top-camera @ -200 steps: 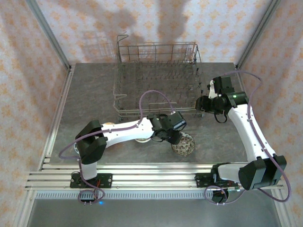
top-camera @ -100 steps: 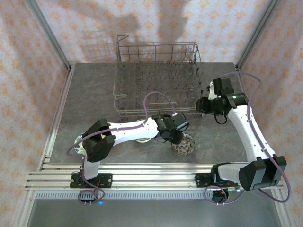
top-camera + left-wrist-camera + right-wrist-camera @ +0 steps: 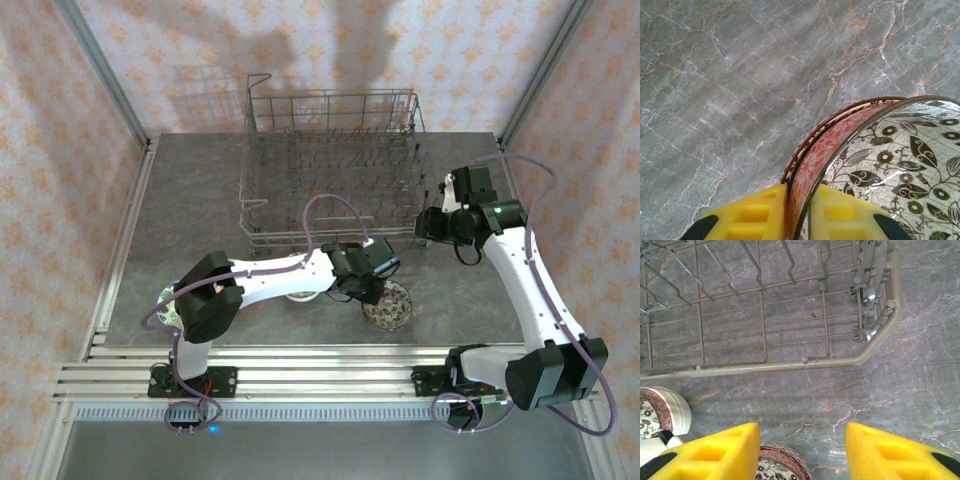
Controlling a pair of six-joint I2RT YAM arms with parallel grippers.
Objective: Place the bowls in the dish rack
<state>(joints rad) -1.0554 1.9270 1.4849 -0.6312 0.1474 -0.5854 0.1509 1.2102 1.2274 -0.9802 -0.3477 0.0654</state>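
Note:
A bowl [image 3: 388, 304] with a brown leaf pattern inside and a pink-red outside [image 3: 890, 165] sits on the table in front of the dish rack [image 3: 330, 165]. My left gripper [image 3: 367, 287] is shut on its back left rim, one yellow pad inside and one outside [image 3: 799, 212]. A second, cream-sided bowl [image 3: 300, 294] lies partly under the left arm, and a third bowl [image 3: 166, 310] shows beside that arm's shoulder. My right gripper [image 3: 424, 226] hangs open by the rack's front right corner [image 3: 875, 342], nothing between its fingers [image 3: 802, 452]. Below it are the patterned bowl [image 3: 777, 465] and the cream bowl [image 3: 662, 412].
The grey wire rack stands at the back centre of the marble table [image 3: 190, 220], its tines upright and nothing in it that I can see. Patterned walls and metal posts close in the table on three sides. Aluminium rails [image 3: 320, 375] run along the near edge.
The left gripper has closed its pads on the patterned bowl's rim. The left arm's elbow shifted a little to the right. The right arm shifted only slightly.

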